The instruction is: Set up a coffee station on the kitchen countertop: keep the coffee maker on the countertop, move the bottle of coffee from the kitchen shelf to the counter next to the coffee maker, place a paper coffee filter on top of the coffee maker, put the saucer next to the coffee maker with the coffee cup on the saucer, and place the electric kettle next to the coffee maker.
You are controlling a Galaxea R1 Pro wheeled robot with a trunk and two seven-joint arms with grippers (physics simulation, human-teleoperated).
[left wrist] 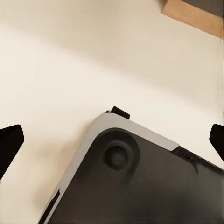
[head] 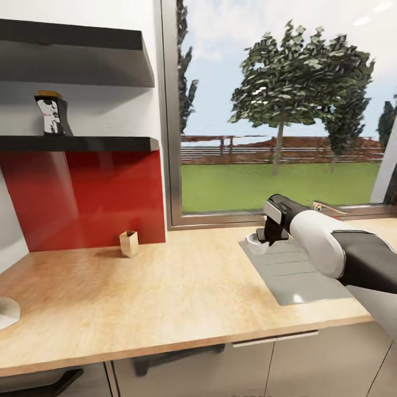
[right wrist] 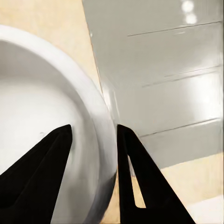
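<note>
Coffee cup (head: 256, 241): a small white cup standing at the 10 o'clock corner of the grey drainboard (head: 298, 275), which is set into the desk (head: 165, 298) toward 3 o'clock. The right pincer (head: 263, 238) straddles the cup's rim; in the right wrist view one dark finger (right wrist: 44, 172) lies inside the bowl and the other outside the wall (right wrist: 105, 140), the jaws narrowly parted and close against the wall. Whether they already press it cannot be told.

Bottle of coffee (head: 51, 113): upright on the lower kitchen shelf (head: 77, 144) at 10 o'clock, not yet moved. A small tan box (head: 129, 243) stands on the desk against the red backsplash (head: 82, 198), probably the paper filters. A pale round edge (head: 7, 312) at 9 o'clock may be the saucer; too little shows to say.

Progress, as judged: early. The cup grasp appears to be the step in hand; bottle, filter, saucer and kettle all remain to be placed.

Left pincer (left wrist: 112, 140): fingertips wide apart at the frame's margins, nothing between them, hanging over the robot's dark base (left wrist: 140, 186).

Room for moving: the middle of the desk is broad bare wood. The window sill (head: 220, 223) runs just behind the cup at 12 o'clock, and the front edge of the desk lies well clear toward 6 o'clock.
</note>
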